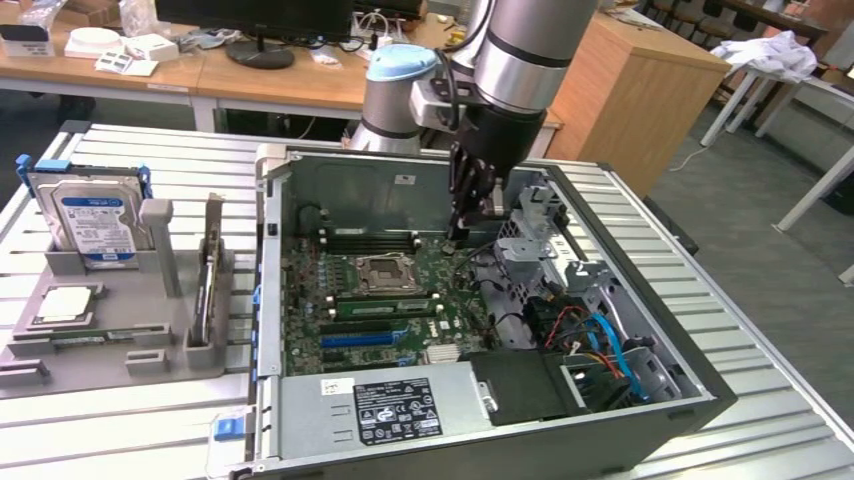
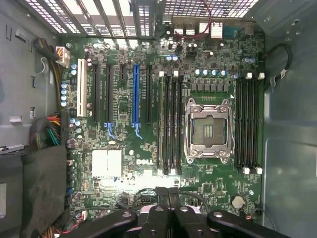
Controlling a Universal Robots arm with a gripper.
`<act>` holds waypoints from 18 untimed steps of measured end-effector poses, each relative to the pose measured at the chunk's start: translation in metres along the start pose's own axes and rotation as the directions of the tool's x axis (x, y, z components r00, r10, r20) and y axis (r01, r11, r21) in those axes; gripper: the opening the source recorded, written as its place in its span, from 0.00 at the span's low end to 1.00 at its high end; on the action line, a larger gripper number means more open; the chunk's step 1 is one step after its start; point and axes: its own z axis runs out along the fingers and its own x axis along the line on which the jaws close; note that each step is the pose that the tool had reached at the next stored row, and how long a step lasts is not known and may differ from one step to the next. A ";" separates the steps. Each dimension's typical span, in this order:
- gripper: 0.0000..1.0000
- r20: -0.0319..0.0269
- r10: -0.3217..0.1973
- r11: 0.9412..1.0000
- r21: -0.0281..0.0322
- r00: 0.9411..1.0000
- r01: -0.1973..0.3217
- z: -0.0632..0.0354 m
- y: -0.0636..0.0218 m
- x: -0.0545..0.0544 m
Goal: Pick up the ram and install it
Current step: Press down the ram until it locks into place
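Black gripper [image 2: 168, 208]; just beyond fingers [image 2: 157, 218], green motherboard [image 2: 143, 171] w/ blue slot [image 2: 135, 94], white slot [image 2: 80, 89], silver CPU socket [image 2: 208, 130]; grey case [image 1: 400, 185].

Wooden desks [image 1: 267, 75] behind a slatted metal table [image 1: 747, 330], grey floor [image 1: 747, 200] alongside.

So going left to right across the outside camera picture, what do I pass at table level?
Hard drive standing in its grey holder → ram upright in the holder's slot → open computer case with its green motherboard → orange and blue cables inside the case at the exterior view's right.
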 end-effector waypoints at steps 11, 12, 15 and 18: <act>0.11 0.001 0.000 1.000 0.000 1.000 0.000 0.0129 0.0000 0.001; 0.11 0.001 0.000 1.000 0.000 1.000 0.000 0.0142 0.0000 0.001; 0.11 0.001 0.000 1.000 0.000 1.000 0.000 0.0188 -0.0001 0.001; 0.11 0.001 0.000 1.000 0.000 1.000 0.000 0.0232 -0.0001 0.001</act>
